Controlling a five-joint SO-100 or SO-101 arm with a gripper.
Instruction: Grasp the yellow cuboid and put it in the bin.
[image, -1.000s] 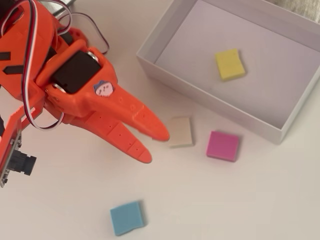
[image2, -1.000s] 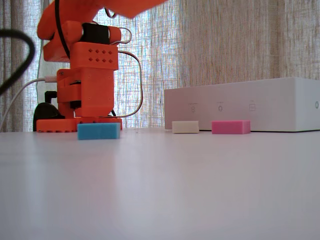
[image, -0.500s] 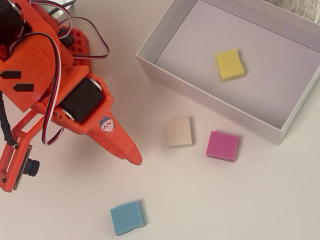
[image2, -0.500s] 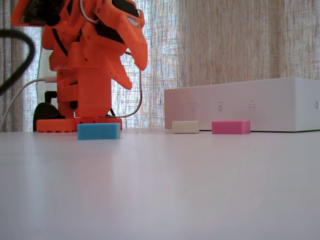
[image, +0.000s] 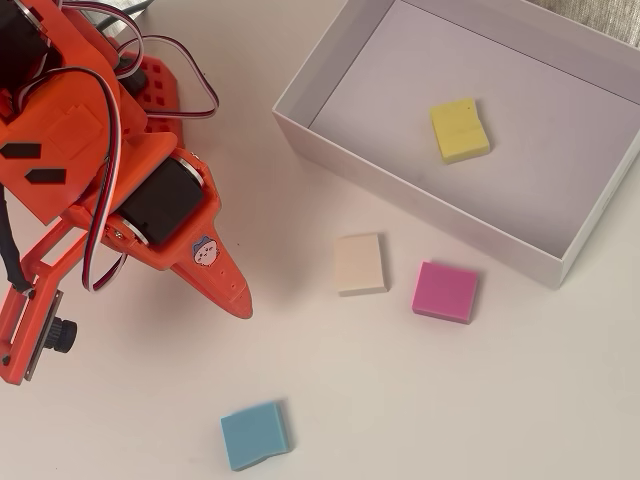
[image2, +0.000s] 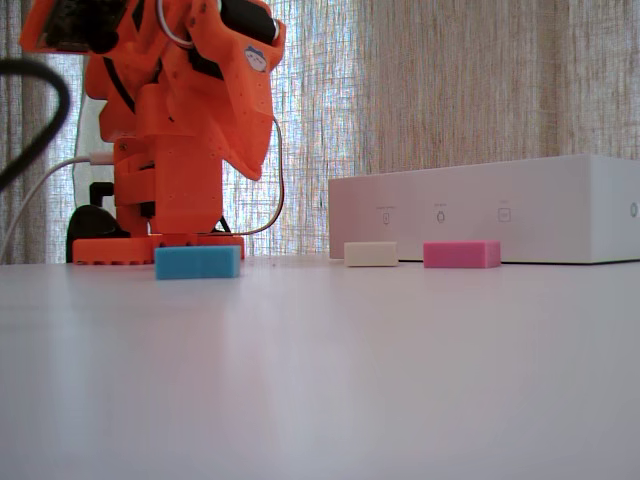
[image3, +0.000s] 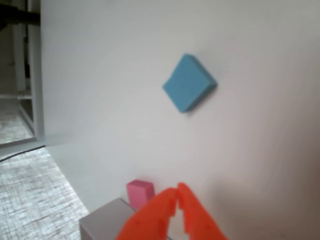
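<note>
The yellow cuboid (image: 459, 130) lies flat on the floor of the bin (image: 420, 205), near its middle, in the overhead view. The bin is a large white box at the upper right. In the fixed view its white wall (image2: 500, 220) hides the cuboid. My orange gripper (image: 240, 300) is at the left of the overhead view, well away from the bin and raised above the table (image2: 255, 170). In the wrist view the fingertips (image3: 177, 192) meet with nothing between them. A grey-white corner of the bin (image3: 105, 220) shows beside them.
A pale cream block (image: 359, 264) and a pink block (image: 445, 291) lie on the table just outside the bin's near wall. A blue block (image: 255, 434) lies toward the front, also in the wrist view (image3: 189, 82). The arm's base (image2: 155, 245) stands at the back left.
</note>
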